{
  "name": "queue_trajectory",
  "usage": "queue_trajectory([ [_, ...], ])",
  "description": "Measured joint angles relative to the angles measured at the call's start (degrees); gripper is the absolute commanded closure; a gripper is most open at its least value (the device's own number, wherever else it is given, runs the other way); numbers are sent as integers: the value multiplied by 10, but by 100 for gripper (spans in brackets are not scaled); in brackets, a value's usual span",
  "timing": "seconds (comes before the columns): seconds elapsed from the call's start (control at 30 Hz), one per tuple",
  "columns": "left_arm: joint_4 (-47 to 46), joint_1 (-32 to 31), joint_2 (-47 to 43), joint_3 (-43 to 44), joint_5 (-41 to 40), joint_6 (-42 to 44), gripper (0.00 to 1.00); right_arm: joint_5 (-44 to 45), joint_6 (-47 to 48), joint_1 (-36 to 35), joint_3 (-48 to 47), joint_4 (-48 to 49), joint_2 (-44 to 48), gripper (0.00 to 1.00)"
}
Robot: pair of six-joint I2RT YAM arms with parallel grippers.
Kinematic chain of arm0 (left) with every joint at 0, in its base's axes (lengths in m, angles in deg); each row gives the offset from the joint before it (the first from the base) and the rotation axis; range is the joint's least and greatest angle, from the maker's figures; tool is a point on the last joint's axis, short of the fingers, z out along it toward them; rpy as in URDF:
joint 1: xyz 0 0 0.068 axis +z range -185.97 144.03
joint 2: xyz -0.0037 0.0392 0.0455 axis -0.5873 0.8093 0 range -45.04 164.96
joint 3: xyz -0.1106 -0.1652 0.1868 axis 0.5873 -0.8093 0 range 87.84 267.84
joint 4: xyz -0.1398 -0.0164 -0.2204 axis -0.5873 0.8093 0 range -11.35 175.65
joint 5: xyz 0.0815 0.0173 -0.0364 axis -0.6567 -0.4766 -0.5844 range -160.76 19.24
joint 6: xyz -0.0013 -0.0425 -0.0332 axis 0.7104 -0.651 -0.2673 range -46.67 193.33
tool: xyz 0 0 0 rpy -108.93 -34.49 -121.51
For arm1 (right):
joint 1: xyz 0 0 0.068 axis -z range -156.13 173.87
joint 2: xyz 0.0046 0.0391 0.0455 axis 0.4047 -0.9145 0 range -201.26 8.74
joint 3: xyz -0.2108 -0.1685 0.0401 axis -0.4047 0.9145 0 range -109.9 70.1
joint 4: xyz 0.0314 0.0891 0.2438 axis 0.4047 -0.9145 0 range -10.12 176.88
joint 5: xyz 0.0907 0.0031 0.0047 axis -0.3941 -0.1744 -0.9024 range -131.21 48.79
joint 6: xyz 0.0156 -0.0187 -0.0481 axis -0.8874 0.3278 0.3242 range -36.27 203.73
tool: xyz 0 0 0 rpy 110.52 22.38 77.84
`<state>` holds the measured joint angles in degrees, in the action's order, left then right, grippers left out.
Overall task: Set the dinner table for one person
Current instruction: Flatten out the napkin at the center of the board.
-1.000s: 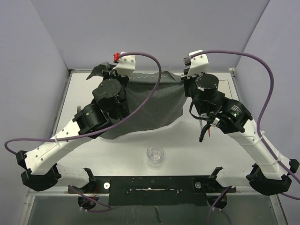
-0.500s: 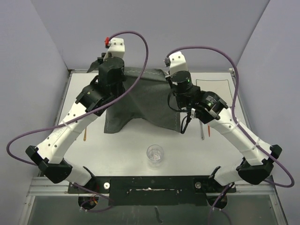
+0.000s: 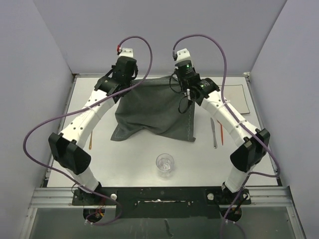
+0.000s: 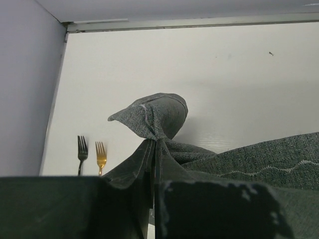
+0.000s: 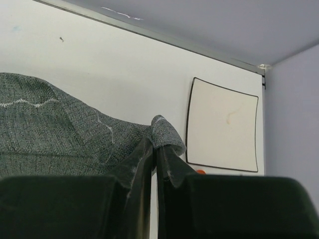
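Two arms reach over the bench (image 3: 124,159), each pinching one far corner of the dark grey placemat (image 3: 154,107).

- **L fingers** (image 4: 214,209): clenched on the mat's far-left corner, w/ cloth bunched into a peak above the tips (L wrist view).
- **R fingers** (image 5: 60,206): clenched on the mat's far-right corner, w/ a small fold of cloth poking up between them (R wrist view).
- **Mat:** the far edge, w/ pale zigzag stitching, spans both grips. The rest drapes toward the arm bases, wrinkled, and the near-left corner juts out in a point. The near hem appears to lie on the bench.
- **Bench:** white w/ a metal rim, lying under the mat and extending past it on every side.
- **Glass tumbler** (image 3: 165,165): upright, on the base side of the mat's near hem and apart from it.
- **Table knife** (image 3: 214,133): right of the mat by its near-right corner, not touching.
- **Square white plate** (image 5: 223,127), w/ a dark rim line: right of the mat, about level w/ its far-right corner.
- **Black fork** (image 4: 82,154) & **gold fork** (image 4: 101,155): side by side, left of the mat and clear of it.
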<state>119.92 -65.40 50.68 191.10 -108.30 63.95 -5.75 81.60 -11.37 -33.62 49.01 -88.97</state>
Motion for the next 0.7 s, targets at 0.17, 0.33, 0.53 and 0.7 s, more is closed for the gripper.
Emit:
queue_trajectory([
  [0.17, 1, 26, 71, 32, 36, -10, 100, -34, 0, 39, -45, 13, -84, 100],
  [0.33, 2, 44, 143, 66, 56, -16, 100, -54, 1, 65, -104, 18, -167, 100],
  [0.53, 2, 54, 210, 117, 75, -24, 100, -70, 2, 90, -170, 16, -254, 100],
  [0.7, 1, 55, 247, 141, 80, -25, 100, -85, 3, 108, -217, 13, -315, 100],
])
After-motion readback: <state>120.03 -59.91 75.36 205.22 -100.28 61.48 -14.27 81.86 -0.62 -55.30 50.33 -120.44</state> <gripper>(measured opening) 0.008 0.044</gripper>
